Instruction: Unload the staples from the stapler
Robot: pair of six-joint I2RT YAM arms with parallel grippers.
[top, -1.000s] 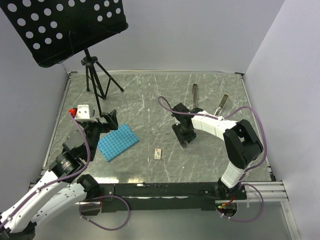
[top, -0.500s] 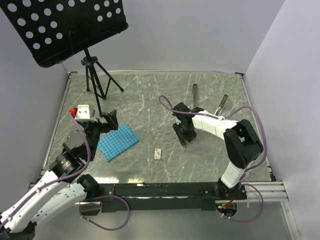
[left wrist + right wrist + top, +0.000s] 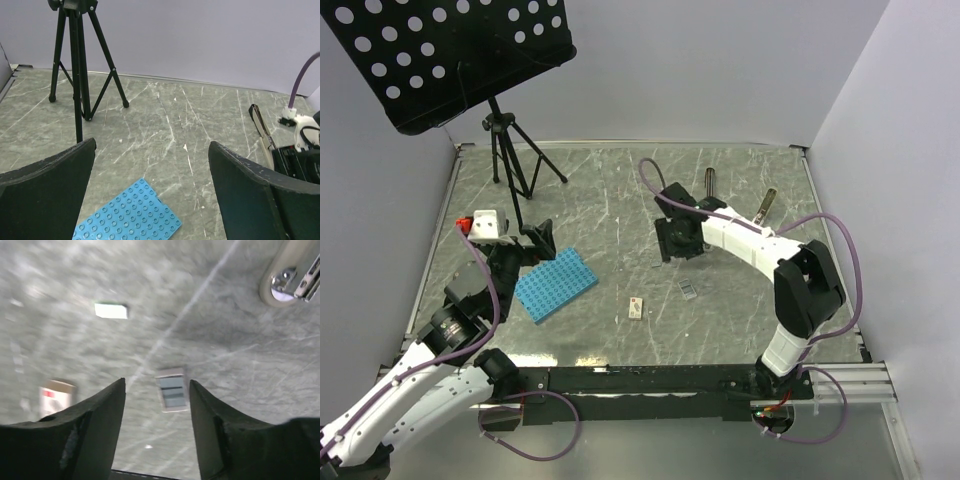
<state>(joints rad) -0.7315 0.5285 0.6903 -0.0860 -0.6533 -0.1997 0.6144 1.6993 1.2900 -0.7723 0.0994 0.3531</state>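
- Staples (image 3: 689, 290) lie as one short grey strip flat on the marbled table (image 3: 620, 190), right of centre, with nothing touching them. The small white card (image 3: 636, 308) with a red mark lies near them, slightly nearer and to the left.
- The blue studded plate (image 3: 555, 284) lies flat on the left side, well apart from the staples.
- The left gripper (image 3: 538, 238) is held high above the table on the plate's near side, its fingers spread wide with nothing between them.
- The right gripper (image 3: 156, 382) is raised above the table just beyond the staples. Its jaws stand apart and empty, and its wrist view shows the strip on the table below the gap, touched by neither finger.
- The stapler (image 3: 709, 183) lies farther back, right of centre, pointing front to back, with its near end hidden behind the right arm.
- A slim brassy bar (image 3: 764, 208) lies tilted to the stapler's right, apart from it.
- The black tripod (image 3: 510, 160) stands in the far left corner under a black perforated panel (image 3: 450, 50).
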